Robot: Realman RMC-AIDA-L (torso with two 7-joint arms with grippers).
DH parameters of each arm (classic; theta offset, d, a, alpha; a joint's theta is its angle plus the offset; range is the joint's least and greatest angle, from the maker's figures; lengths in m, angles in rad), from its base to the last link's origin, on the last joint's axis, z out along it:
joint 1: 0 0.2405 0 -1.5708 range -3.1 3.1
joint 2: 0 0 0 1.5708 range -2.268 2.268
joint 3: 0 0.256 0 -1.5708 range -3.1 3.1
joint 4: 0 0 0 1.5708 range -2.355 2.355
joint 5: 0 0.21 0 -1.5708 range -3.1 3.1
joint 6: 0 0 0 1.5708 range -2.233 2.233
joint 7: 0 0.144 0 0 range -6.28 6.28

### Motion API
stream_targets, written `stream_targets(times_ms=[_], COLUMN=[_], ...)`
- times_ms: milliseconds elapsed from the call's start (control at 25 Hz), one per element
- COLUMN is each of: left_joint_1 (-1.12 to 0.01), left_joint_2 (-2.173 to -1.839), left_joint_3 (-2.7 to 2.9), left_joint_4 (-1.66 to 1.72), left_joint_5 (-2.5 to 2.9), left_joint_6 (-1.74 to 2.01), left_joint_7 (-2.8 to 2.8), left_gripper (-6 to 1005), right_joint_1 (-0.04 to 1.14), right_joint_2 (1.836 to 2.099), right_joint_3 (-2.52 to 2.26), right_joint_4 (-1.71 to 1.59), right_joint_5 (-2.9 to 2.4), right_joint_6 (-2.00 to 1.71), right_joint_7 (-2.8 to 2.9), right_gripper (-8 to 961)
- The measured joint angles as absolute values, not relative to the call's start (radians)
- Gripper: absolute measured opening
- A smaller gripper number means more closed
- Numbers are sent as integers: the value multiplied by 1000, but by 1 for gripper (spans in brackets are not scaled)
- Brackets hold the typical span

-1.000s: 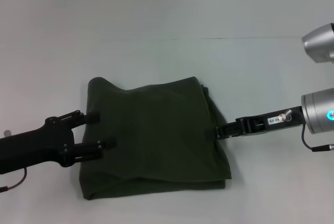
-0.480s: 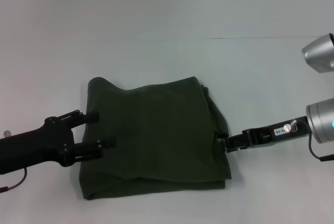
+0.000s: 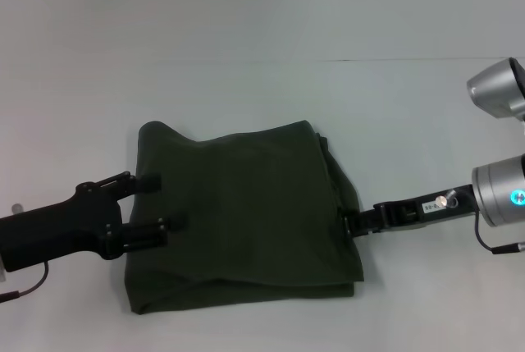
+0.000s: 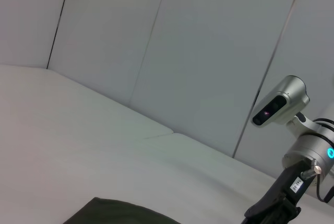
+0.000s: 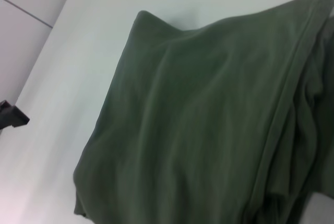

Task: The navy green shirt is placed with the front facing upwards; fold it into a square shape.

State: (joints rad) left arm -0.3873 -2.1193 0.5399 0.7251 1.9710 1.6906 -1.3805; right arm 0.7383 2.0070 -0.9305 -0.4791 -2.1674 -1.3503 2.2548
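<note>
Shirt (image 3: 242, 217) looks soft, limp and light; take it by its edges. Left gripper (image 3: 156, 202) is spread over the left edge; whether the right gripper (image 3: 351, 222) is spread or pinching is unclear.

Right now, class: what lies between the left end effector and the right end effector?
In the head view, only the folded navy green shirt spans the stretch between the left end effector and the right end effector, each at one of its side edges.
</note>
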Motion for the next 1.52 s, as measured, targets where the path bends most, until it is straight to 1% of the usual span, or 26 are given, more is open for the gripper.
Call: stream_targets(times_ms=[200,440,520,680,800,880,1000,1120,1520], left_joint_1=[-390,-391,-391,-391,-392,-392,-392,-393,-393], left_joint_2=[-2118,-2116,-2115,-2116,-2117,-2118,-2118,-2114,-2113], left_joint_3=[540,540,540,540,540,540,540,540,540], left_joint_4=[721,721,721,721,721,721,721,721,721], left_joint_5=[1971,1971,1971,1971,1971,1971,1971,1971,1978], left_joint_6=[1683,1681,1681,1680,1680,1680,1680,1683,1687], left_joint_7=[-1375,-1374,-1374,-1374,-1374,-1374,-1374,-1376,-1375], left_gripper=[886,885,885,885,886,886,886,886,885], right_joint_1=[742,737,746,767,783,793,808,831,864], right_joint_2=[2011,2006,2008,2025,2044,2060,2085,2094,2097], right_joint_3=[-924,-879,-879,-882,-886,-888,-890,-894,-952], right_joint_4=[-482,-514,-524,-529,-523,-519,-515,-477,-397], right_joint_5=[-2166,-2119,-2110,-2108,-2108,-2108,-2108,-2105,-2098], right_joint_6=[-1327,-1344,-1340,-1294,-1247,-1230,-1207,-1184,-1059], right_joint_7=[2255,2242,2240,2221,2187,2154,2094,2049,2010], right_gripper=[582,576,574,570,567,363,257,152,17])
